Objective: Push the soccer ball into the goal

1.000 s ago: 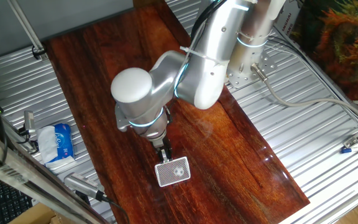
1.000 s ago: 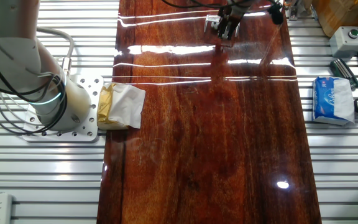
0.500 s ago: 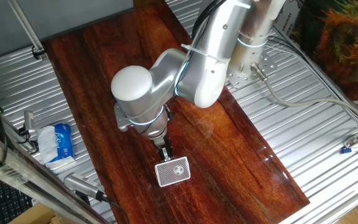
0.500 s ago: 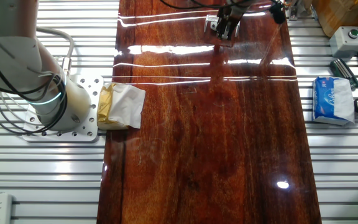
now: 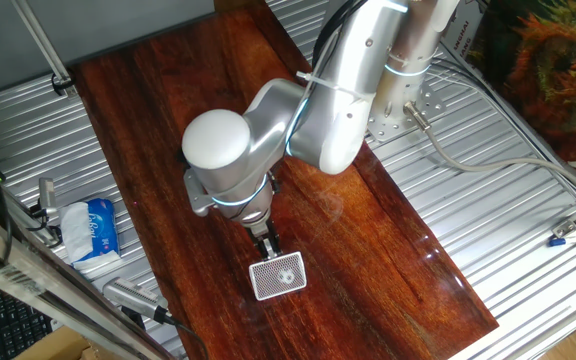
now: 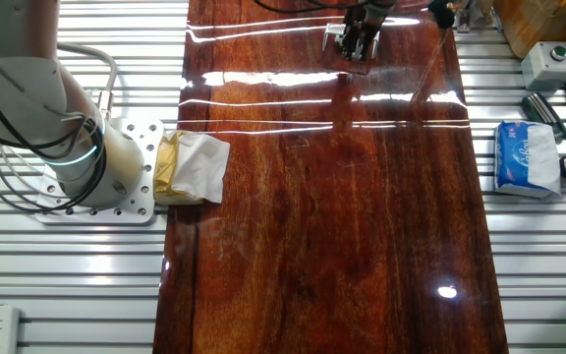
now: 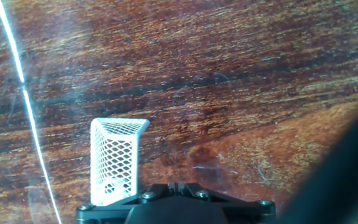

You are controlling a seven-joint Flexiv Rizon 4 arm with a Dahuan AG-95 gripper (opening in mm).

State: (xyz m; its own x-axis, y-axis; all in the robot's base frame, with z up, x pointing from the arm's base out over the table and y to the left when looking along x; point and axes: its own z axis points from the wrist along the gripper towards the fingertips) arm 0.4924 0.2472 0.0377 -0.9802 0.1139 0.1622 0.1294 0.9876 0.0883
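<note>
Sitting inside the goal (image 5: 279,276) near the middle of the counter's width, the soccer ball (image 5: 287,275) shows through the mesh. The gripper (image 5: 267,248) hangs just beside the goal; its jaws are together.

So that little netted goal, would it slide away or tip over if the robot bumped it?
Probably it would slide. The goal looks like thin white frame and fine mesh, so likely very light, and the wooden table is glossy enough to show glare streaks. Tipping seems possible too: in the hand view it stands taller than wide. The gripper is right beside it.
</note>
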